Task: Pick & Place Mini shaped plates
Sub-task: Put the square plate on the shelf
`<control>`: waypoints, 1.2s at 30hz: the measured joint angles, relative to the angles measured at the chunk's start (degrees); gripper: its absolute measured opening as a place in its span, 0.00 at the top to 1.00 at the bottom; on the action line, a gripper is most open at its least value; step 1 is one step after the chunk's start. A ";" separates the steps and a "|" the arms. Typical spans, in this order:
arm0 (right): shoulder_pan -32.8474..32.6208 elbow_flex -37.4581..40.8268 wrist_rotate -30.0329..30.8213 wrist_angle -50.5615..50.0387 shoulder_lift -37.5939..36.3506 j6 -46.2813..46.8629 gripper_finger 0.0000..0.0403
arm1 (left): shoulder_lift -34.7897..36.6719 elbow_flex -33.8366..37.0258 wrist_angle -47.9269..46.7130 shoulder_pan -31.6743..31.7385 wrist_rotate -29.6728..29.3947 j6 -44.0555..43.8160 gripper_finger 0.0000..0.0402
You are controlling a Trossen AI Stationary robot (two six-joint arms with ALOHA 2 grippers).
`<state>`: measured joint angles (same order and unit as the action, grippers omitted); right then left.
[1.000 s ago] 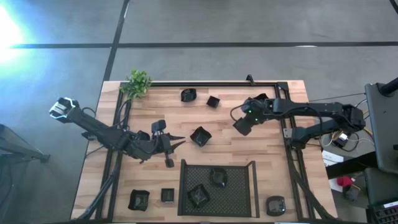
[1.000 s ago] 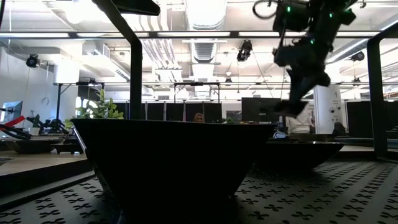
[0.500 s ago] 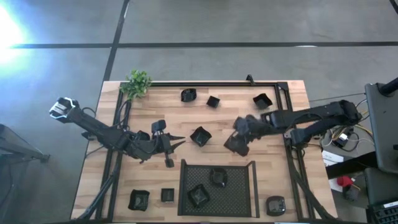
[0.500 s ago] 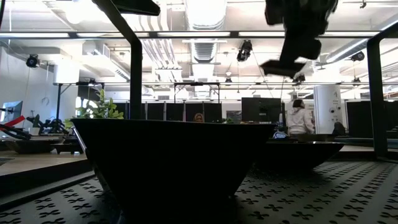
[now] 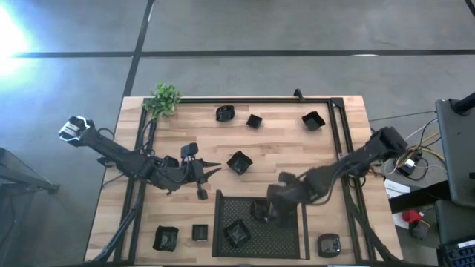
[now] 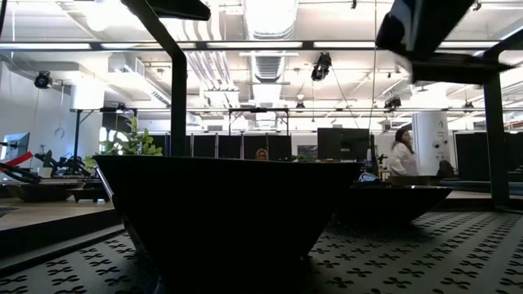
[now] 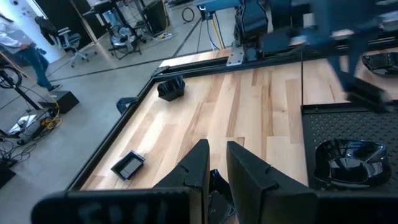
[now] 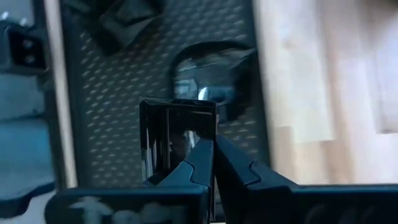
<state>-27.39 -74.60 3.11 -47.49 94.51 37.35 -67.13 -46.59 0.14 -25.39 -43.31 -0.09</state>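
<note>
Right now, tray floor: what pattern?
Black perforated mesh tray; clearest in the low view.

A big dark dish [image 6: 221, 204] fills the near centre, standing on a perforated black tray [image 6: 409, 253]. At two o'clock hangs a blurred dark arm part [image 6: 425, 33]. A leafy plant [image 6: 131, 140] shows at nine o'clock, and a person [image 6: 402, 155] stands far off at three o'clock.

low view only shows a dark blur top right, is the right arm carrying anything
observer: yes, the right gripper has its jaws shut on the rim of a small square glossy black plate.
operator: over what
observer: over the right part of the large black mesh tray.
operator: tray empty
observer: no, two small black plates lie in it, one near the gripper, one nearer the front.
operator: left arm
observer: the left gripper waits left of the table's middle.
</note>
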 joint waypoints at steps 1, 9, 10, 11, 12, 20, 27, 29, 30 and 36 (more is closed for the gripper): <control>-0.76 -0.96 -0.36 -0.08 1.31 0.19 0.98 | 0.00 0.00 -0.01 -0.02 0.05 -0.01 0.87; -4.29 -4.99 -3.21 -0.26 9.71 2.16 0.98 | 0.00 0.00 0.02 -0.01 4.14 -0.10 0.87; -4.53 -5.00 -3.28 -0.36 10.45 2.67 0.98 | 0.00 0.00 0.03 0.00 4.63 -0.13 0.87; -4.72 -5.02 -3.43 -0.28 11.11 3.05 0.98 | 0.00 0.00 0.07 0.00 4.93 -0.16 0.87; -5.02 -5.00 -3.66 -0.22 11.63 3.50 0.98 | 0.00 0.00 0.04 -0.02 5.04 -0.16 0.87; -6.42 -4.73 -5.67 -0.14 14.46 7.82 0.98 | 0.00 0.00 0.06 -0.02 5.03 -0.40 0.87; -6.76 -4.54 -6.81 -0.26 16.88 8.93 0.98 | 0.00 0.00 0.02 -0.19 5.01 -0.40 0.87; -6.76 -4.54 -7.45 -0.16 17.71 8.79 0.98 | 0.00 0.00 0.04 -0.28 5.01 -0.38 0.87; -6.76 -4.56 -8.01 -0.17 18.05 8.61 0.98 | 0.00 0.00 0.04 -0.32 5.01 -0.38 0.87; -6.81 -4.56 -9.37 0.02 18.83 7.86 0.98 | 0.00 0.00 0.04 -0.35 5.01 -0.38 0.87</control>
<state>-34.20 -79.15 -6.26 -47.47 113.34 45.21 -67.13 -46.59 0.19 -25.74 -38.30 -0.47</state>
